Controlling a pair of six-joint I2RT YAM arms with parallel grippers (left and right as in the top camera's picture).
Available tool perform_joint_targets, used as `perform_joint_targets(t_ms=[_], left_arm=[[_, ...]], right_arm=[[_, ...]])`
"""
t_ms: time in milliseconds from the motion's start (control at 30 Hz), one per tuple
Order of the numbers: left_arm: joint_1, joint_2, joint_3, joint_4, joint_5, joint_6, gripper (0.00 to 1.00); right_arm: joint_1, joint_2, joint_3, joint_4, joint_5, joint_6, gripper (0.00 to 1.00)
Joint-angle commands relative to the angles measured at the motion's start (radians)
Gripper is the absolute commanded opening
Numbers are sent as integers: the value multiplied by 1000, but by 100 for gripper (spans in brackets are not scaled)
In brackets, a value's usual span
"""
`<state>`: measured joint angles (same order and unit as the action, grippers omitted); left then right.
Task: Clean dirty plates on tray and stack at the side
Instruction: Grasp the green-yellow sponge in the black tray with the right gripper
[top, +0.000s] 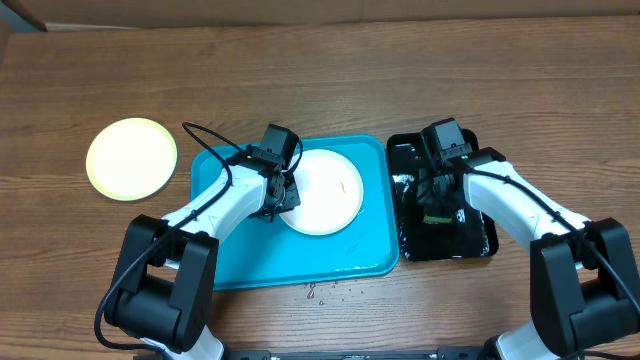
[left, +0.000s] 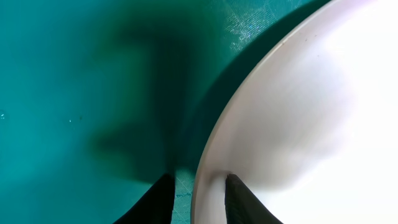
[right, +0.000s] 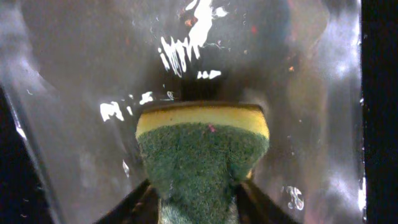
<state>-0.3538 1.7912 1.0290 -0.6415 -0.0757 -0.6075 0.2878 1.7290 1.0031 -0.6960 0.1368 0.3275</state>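
Two fingers (left: 155, 202) of my left gripper (top: 283, 195) stand slightly apart, astride the left rim of the white plate (top: 325, 190) on the tray (top: 220, 265). The plate spreads rightward from them. My right gripper (right: 198, 193) pinches a sponge (right: 202, 155) over the black tray (top: 480, 245).

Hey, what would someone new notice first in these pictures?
The white plate on the turquoise tray at centre, with the left claw straddling its left rim. To the right, the right claw pinches a green-and-yellow sponge over the black tray. A pale yellow plate lies on the table, far left.
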Motion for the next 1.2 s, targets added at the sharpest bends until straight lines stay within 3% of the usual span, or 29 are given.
perform_joint_targets(t_ms=[0, 100, 167, 200, 367, 467, 633, 667, 767, 933, 1167], left_arm=[[0, 39, -34, -9, -2, -6, 29], [0, 39, -34, -9, -2, -6, 29], [0, 39, -34, -9, -2, -6, 29], [0, 39, -34, -8, -2, -6, 29], [0, 39, -34, -10, -2, -6, 29], [0, 39, -34, -9, -2, -6, 28], [0, 39, -34, -8, -2, -6, 29], [0, 39, -34, -8, -2, -6, 30], [0, 39, -34, -8, -2, -6, 33], [0, 39, -34, -12, -2, -6, 38], [0, 39, -34, -11, -2, -6, 39]], right_arm=[[-3, 2, -11, 11, 8, -3, 24], [-4, 0, 11, -11, 9, -26, 26], [-4, 0, 43, -53, 6, -24, 62], [-4, 0, 60, -78, 1, -24, 71], [-3, 0, 56, -125, 1, -19, 76], [-3, 2, 13, -96, 1, -17, 66], [-3, 2, -53, -13, -25, -17, 9], [-3, 2, -52, -9, -38, -18, 4], [-3, -8, -5, -48, -52, -21, 4], [-3, -62, 177, -249, -52, -21, 4], [-3, -81, 185, -303, -52, -13, 4]])
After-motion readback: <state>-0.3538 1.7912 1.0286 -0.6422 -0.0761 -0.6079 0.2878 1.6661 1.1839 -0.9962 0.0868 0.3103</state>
